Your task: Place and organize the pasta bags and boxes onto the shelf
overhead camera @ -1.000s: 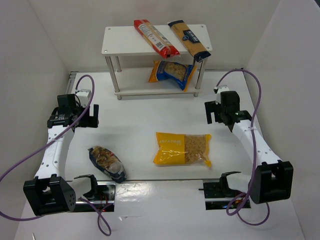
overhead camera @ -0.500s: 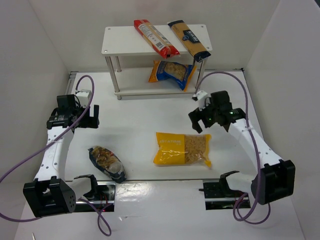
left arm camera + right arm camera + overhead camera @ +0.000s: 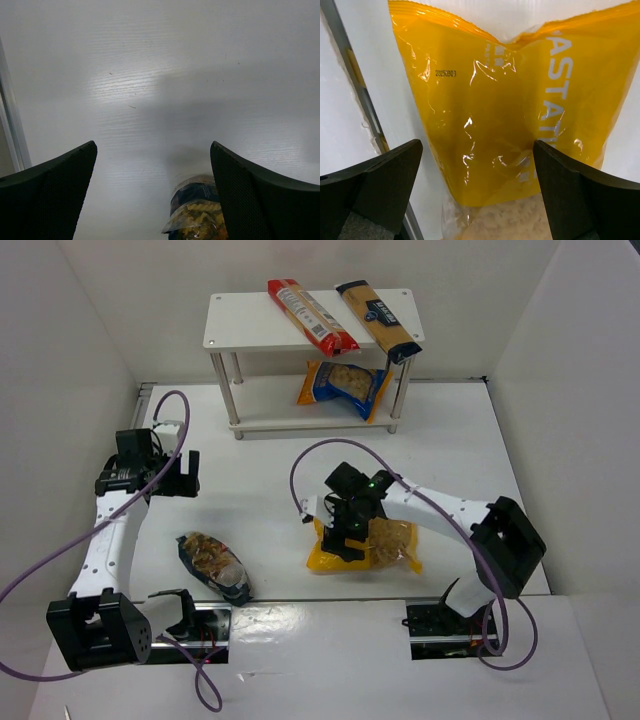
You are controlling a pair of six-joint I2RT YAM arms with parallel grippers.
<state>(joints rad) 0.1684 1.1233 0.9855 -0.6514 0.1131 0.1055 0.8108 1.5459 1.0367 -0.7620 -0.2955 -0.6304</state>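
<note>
The yellow bag with a clear window lies flat on the table. My right gripper is open just above its yellow end, and the right wrist view shows the bag between the spread fingers. The dark clear bag of brownish pasta lies at the front left, and its end shows in the left wrist view. My left gripper is open and empty above bare table. The white shelf carries the long red pack and the long yellow-navy pack on top. The blue-yellow bag is on its lower tier.
White walls close in the table on the left, back and right. A metal rail runs along the front edge between the arm bases. Purple cables loop over the table by both arms.
My right arm has swung from the right side of the table leftward and down over the yellow bag. The left arm and all packs have stayed put.
</note>
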